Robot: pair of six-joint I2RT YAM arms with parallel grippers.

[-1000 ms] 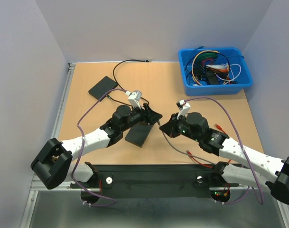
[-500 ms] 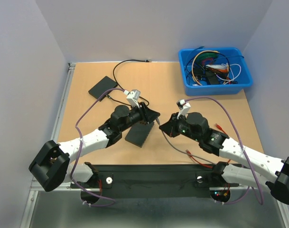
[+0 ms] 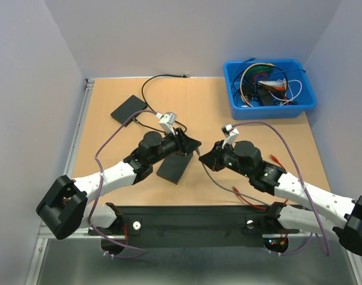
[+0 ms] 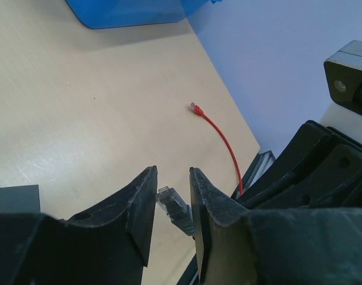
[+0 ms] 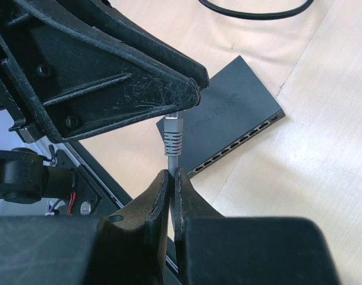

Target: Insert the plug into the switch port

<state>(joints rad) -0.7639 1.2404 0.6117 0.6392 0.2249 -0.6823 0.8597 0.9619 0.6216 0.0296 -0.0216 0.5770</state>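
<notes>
The plug point(image 5: 174, 132), a clear-tipped connector with a ribbed grey boot, hangs in the air just off the right-hand end of the network switch point(image 5: 228, 122), clear of its case and not in any socket. The right gripper point(image 5: 170, 172) has its jaws shut tight on the grey cable just behind the boot. The plug's long axis runs straight out from those jaws, tip leading, toward the left arm. That line passes beside the switch's port row point(image 5: 237, 145) and not into it. The left gripper point(image 4: 172, 172) meets the plug from the opposite side. Its jaws are still closing, wider apart than the plug, with the clear tip between them, so only the right gripper has hold of it yet. The switch itself lies flat on the table point(image 3: 109, 148), below and between the two wrists. A red patch cable point(image 4: 219, 133) lies loose on the table well to the right of the switch. A blue bin point(image 3: 270, 110) of tangled wires sits far beyond the switch to the right, and a flat black box point(image 3: 128, 108) lies beyond it to the left.
</notes>
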